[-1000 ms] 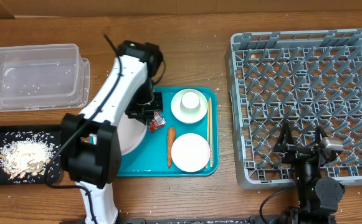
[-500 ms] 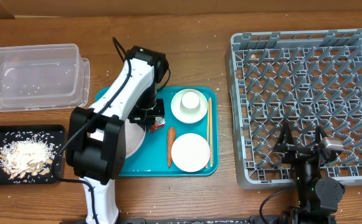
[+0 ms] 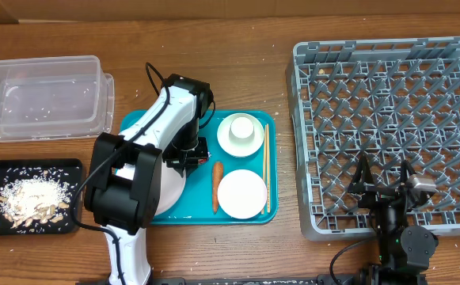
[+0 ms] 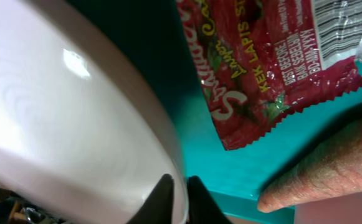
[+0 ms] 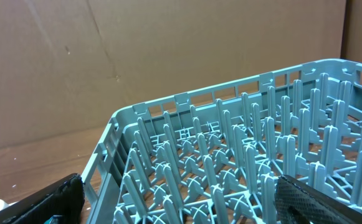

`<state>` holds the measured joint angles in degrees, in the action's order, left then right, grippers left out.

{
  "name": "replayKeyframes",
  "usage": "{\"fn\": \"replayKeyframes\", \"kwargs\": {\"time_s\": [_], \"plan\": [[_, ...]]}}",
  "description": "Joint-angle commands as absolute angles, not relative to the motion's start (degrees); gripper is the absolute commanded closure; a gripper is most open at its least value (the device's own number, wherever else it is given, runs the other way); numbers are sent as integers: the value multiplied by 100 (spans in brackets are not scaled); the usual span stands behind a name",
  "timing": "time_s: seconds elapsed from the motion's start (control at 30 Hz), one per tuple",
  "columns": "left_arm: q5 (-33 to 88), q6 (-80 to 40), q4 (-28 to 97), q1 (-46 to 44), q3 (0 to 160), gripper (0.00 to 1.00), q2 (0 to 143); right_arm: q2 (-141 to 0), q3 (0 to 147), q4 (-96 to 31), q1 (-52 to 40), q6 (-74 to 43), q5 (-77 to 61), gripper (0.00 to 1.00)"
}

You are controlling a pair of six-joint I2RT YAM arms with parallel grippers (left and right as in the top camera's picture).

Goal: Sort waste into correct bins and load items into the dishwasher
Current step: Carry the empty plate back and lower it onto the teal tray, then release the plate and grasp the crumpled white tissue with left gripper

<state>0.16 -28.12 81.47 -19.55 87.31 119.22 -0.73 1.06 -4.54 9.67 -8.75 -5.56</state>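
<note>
Plate rim point(image 4: 152, 124) lies at tips of left claw point(image 4: 179, 200).

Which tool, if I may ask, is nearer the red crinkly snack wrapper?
Left. The left tool is just beside the red snack wrapper on the teal tray; the right tool is far off, at the grey plastic rack.

grey dish rack point(image 5: 230, 155) seen from the open right gripper point(image 5: 177, 200)

the rack fills the middle and right of the view, its far left corner pointing away from the camera, with rows of upright pegs rising from a lattice base. two black fingers point(image 5: 308, 200) sit at the bottom left and bottom right, wide apart with nothing between them. a strip of wooden table point(image 5: 37, 162) shows left of the rack, and a brown cardboard wall point(image 5: 137, 43) stands behind.
</note>
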Motion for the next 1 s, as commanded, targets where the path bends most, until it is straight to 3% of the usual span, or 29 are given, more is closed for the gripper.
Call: {"fn": "replayKeyframes", "kwargs": {"time_s": [0.0,0.53,0.67,0.8,0.97], "plan": [[12,-2895,8141,-2034,8672,80,11992,-16,45,-434,972,-851,-519,0],[93,-2873,8722,-2023,9920,82,11987,-16,45,-434,972,-851,-519,0],[-445,-2873,8836,-2016,10573,76,11987,-16,45,-434,972,-851,-519,0],[-1142,-2875,8726,-1959,10967,47,11987,-16,45,-434,972,-851,-519,0],[-1712,-2873,8390,-1682,11010,48,11990,-16,45,-434,972,-851,-519,0]]}}
